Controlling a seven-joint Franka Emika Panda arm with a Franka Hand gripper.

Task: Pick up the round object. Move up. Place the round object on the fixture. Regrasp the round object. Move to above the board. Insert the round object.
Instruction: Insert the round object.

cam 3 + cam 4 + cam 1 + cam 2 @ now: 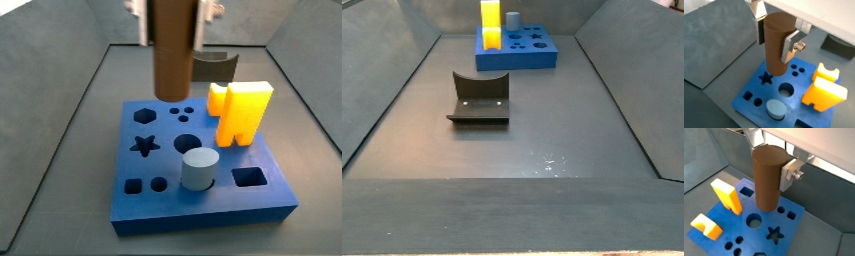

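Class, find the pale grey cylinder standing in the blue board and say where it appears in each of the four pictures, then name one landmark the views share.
Wrist view: grey cylinder at the board's near edge, below the gripper holding the brown peg.
Wrist view: not in it.
Side view: cylinder in the board's front half.
Side view: too small to tell.
Shared landmark: the yellow block on the blue board.

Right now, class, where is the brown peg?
The brown peg hangs upright in the gripper above the blue board, beside its round hole, near the yellow block.
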